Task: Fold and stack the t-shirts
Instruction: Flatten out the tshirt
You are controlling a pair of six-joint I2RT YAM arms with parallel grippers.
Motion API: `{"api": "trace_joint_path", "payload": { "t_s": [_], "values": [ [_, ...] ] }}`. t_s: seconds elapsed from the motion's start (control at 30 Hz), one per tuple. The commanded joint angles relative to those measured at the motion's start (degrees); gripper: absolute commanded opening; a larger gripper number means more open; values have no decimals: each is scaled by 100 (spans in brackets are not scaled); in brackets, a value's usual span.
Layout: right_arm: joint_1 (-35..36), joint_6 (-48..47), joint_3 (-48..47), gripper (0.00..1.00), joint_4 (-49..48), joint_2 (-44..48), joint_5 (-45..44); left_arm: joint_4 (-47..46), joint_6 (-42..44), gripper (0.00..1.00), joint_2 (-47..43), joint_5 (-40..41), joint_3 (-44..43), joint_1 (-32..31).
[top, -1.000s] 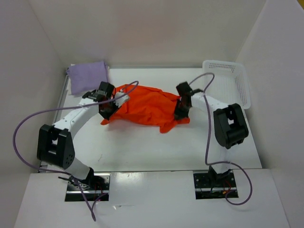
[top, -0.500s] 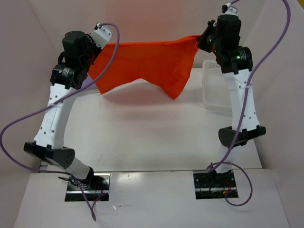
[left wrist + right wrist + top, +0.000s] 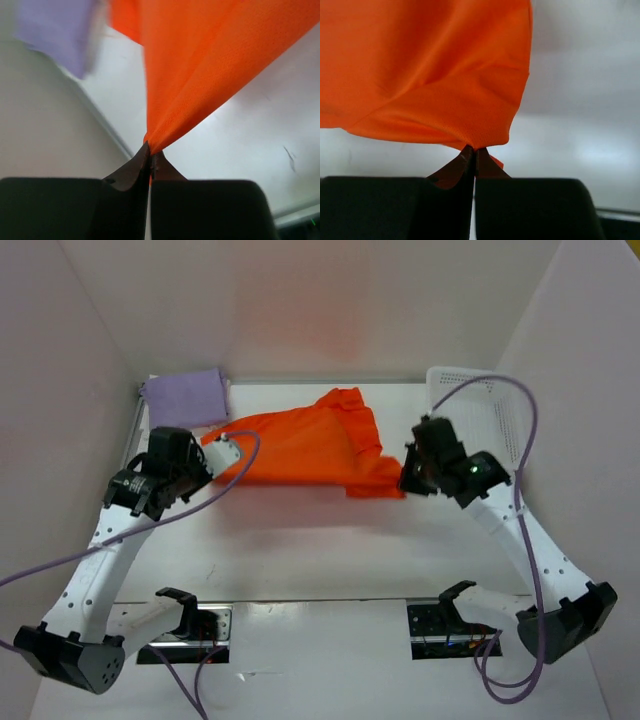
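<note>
White walls are enclosing the white table [image 3: 330,550] on three sides; you are working over its far half.

- Orange t-shirt [image 3: 310,445]: held up over the middle of the table. Its near edge is stretching between your two tools and its far part is bunching into ruffles.
- Left tool [image 3: 150,152]: jaws pinching fully together on the shirt's left corner, with cloth fanning out from the tips.
- Right tool [image 3: 474,152]: jaws likewise clamping tight on a small tuck at the shirt's right corner.
- Lavender t-shirt [image 3: 185,400]: sitting folded in the far left corner, near the orange one's left end.
- White mesh basket [image 3: 495,415]: standing at the far right, just behind your right arm.
- White t-shirt: sitting under the lavender one, its edge showing.

Hazards, as judged:
- Each grip is taking only a sliver of fabric, so a sharp pull is likely to slip a corner free.
- The ruffled far edge is risking a crooked fold if you are laying it over unsmoothed.
- The purple cable [image 3: 245,455] is looping over the shirt's left end and could be dragging it.
- Swinging the right arm back could be nudging the basket.

Markings: no brand, label or writing is showing legibly.
</note>
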State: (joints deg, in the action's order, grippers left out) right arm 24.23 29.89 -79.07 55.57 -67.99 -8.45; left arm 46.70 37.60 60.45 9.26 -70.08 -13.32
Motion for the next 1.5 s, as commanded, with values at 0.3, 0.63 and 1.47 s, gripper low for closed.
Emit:
{"api": "trace_joint_path", "payload": {
  "t_s": [0.3,0.63,1.47],
  "values": [
    [1839,2504,2756,0,709,1120,818,1360,775,3,-833,-750,1928,-118],
    [2200,2601,2756,0,824,726,722,1422,1205,3,-429,-750,1928,-171],
    [-1061,-721,-5498,0,490,-3231,-1388,-1770,45,0,3457,991,-4008,-250]
  ]
}}
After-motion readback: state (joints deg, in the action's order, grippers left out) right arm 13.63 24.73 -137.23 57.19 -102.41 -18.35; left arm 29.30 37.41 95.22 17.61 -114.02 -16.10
